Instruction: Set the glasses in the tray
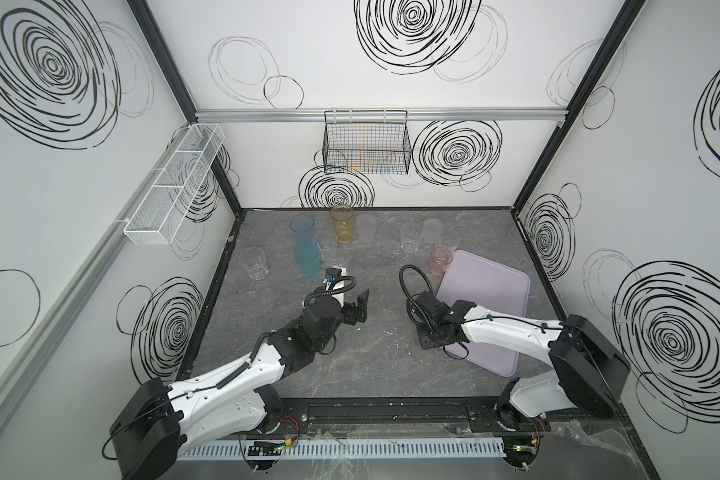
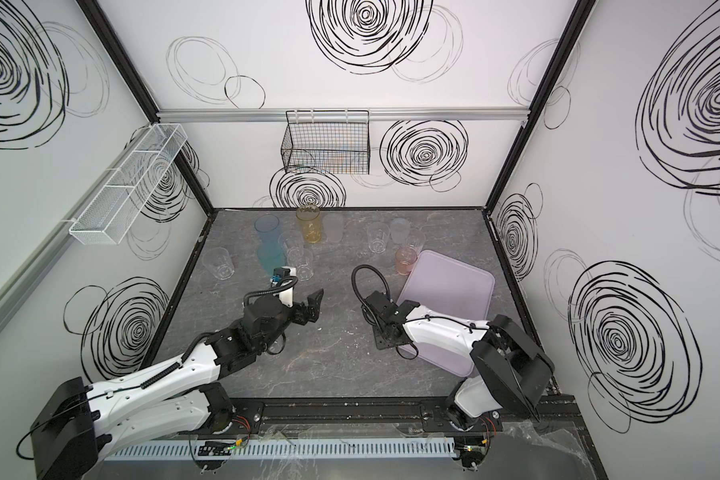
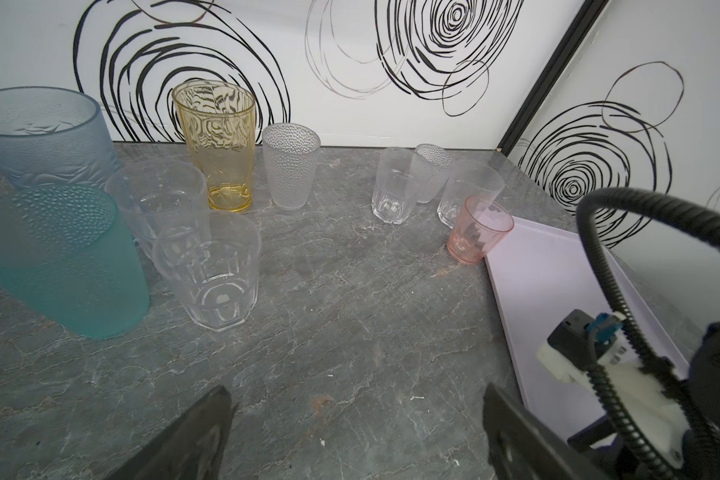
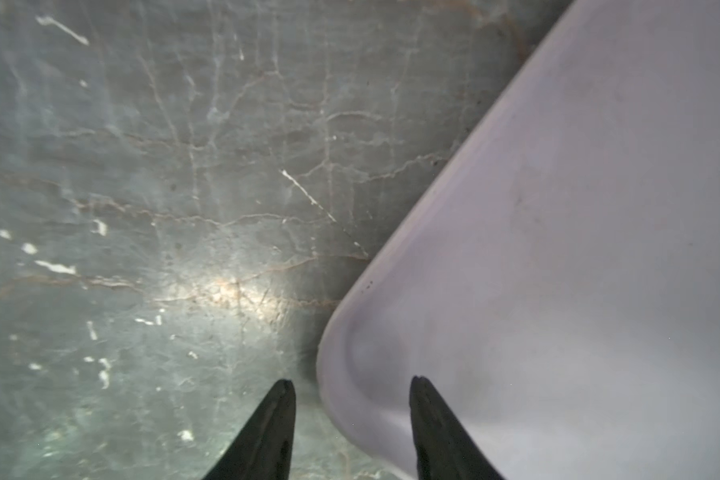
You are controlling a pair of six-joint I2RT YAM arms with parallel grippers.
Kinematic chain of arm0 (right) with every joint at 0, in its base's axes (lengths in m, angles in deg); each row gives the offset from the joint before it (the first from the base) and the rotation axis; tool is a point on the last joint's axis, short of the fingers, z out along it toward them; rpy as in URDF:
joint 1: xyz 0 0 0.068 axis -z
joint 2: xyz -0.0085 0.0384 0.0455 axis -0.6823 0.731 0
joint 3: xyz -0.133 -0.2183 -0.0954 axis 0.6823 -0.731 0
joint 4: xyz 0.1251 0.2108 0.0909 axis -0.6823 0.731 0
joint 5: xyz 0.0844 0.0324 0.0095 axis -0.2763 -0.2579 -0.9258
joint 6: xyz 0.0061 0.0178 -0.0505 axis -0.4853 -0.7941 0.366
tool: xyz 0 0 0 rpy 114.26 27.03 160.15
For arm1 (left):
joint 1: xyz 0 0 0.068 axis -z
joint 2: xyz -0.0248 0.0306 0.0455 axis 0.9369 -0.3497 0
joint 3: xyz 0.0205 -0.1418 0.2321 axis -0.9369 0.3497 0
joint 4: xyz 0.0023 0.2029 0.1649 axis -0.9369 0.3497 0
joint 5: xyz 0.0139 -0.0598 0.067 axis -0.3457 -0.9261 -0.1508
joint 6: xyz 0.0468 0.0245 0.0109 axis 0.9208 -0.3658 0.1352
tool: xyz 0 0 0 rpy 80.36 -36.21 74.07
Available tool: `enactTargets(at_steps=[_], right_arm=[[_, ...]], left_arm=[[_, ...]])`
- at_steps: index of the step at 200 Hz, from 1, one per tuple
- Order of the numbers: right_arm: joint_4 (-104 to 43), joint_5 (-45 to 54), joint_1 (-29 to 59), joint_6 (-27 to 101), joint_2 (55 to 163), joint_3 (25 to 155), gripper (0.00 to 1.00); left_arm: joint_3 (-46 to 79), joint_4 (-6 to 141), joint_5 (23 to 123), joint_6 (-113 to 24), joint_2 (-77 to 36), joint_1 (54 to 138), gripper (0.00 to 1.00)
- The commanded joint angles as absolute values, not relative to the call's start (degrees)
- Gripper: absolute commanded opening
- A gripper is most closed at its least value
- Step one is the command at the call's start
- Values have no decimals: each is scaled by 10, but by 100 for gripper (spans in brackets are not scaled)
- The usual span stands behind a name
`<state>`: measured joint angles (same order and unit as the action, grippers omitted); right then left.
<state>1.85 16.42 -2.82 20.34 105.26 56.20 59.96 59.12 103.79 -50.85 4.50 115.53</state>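
Two robot arms worked over a grey marbled tabletop (image 1: 371,374), with none of the glasses (image 3: 219,145) in the tray (image 1: 491,291) yet.

The glasses stood upright toward the back wall: clear, frosted, amber, blue and teal ones. A small pink glass (image 3: 479,230) sat just beside the tray's far corner. The lavender tray lay at an angle on the right, and its visible part was bare. The right tool (image 4: 350,380) hung low over the tray's near corner with its jaws apart, one on each side of the rim, probably ready to grip and reposition the tray. The left tool (image 3: 357,388) was spread wide and held nothing. It faced the glasses, with a clear tumbler (image 3: 211,274) closest, seemingly lined up for a first pick.
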Motion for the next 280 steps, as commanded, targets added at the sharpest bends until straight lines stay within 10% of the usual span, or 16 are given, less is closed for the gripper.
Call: enactTargets(at_steps=[1,100,280], right_arm=[[20,178,-32,198,1071,556,40],[-103,41,-14,75,1053,540,0],[-463,19,57,-232,1273,721,0]], left_arm=[[608,567,1032,-511,54,1151,96],[613,569,1042,-512,65,1148,96],[600,650,1090,-515,142,1139,96]])
